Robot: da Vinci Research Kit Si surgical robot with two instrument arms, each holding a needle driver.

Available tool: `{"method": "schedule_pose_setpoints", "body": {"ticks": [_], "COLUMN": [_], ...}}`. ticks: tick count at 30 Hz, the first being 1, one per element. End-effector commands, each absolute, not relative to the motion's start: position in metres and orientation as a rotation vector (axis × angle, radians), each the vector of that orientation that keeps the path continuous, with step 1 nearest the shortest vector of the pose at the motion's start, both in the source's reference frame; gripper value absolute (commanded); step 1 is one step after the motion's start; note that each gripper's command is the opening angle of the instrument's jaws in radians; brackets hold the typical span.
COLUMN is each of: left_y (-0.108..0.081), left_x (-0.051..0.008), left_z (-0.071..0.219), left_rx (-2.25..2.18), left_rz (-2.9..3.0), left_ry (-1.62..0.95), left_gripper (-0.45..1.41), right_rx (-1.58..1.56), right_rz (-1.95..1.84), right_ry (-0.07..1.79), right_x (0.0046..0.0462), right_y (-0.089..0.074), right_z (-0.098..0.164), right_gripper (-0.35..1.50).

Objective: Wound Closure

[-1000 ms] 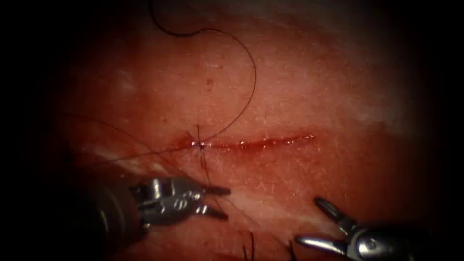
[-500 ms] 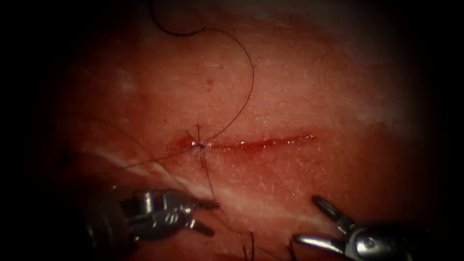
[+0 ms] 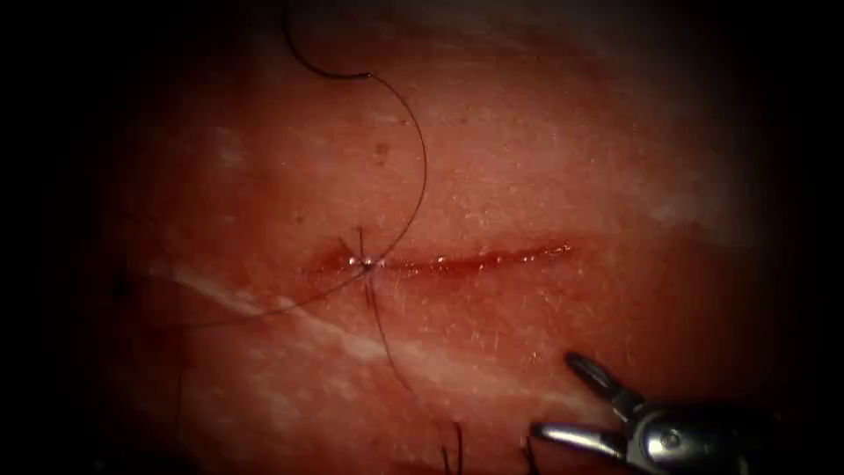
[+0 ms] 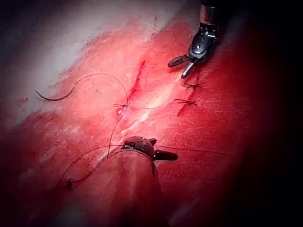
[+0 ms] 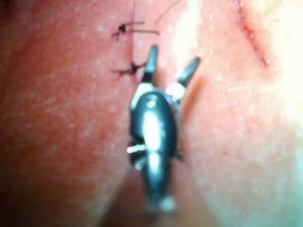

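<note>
Needle (image 4: 56,97) lay loose on tissue (image 3: 545,158), at ten o'clock from the right tool (image 3: 554,396) (jaws wide apart, empty); left tool (image 4: 161,153) nearer, grip indiscernible.

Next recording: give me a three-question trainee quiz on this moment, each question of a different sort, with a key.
1. True or false: the right tool holds the needle.
2. Where along the cut is the knotted stitch? A) near its left end B) at its middle C) at its right end
3. Fill in: the right tool's jaws are ____.

Key:
1. False. It holds nothing. The needle lies loose on the tissue above the cut, trailing thread.
2. A.
3. Open.

Whether the left tool holds thread cannot be told.
</note>
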State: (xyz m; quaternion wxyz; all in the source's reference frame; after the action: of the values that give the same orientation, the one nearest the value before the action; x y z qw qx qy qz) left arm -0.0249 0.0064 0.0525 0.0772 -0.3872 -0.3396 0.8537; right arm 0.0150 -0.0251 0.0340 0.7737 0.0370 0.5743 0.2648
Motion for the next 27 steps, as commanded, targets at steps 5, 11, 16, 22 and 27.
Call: {"method": "schedule_pose_setpoints", "body": {"ticks": [5, 11, 16, 22, 27], "left_y": [0.010, 0.015, 0.016, 0.016, 0.016], "left_x": [-0.0243, -0.0254, -0.0289, -0.0322, -0.0353], "left_z": [0.050, 0.046, 0.045, 0.044, 0.046], "left_rx": [-1.313, -1.432, -1.607, -1.681, -1.686], "left_rz": [2.425, 2.190, 2.039, 1.979, 1.987], "left_ry": [-0.937, -0.654, -0.680, -0.770, -0.761], "left_gripper": [0.49, 0.49, 0.49, 0.47, 0.37], "right_rx": [0.103, 0.108, 0.111, 0.115, 0.116], "right_rz": [0.562, 0.556, 0.554, 0.552, 0.551], "right_ry": [1.239, 1.245, 1.241, 1.240, 1.238], "right_x": [0.0158, 0.0160, 0.0166, 0.0163, 0.0164], "right_y": [-0.027, -0.027, -0.027, -0.027, -0.027], "right_z": [0.034, 0.034, 0.034, 0.034, 0.034], "right_gripper": [1.26, 1.23, 1.24, 1.24, 1.24]}}
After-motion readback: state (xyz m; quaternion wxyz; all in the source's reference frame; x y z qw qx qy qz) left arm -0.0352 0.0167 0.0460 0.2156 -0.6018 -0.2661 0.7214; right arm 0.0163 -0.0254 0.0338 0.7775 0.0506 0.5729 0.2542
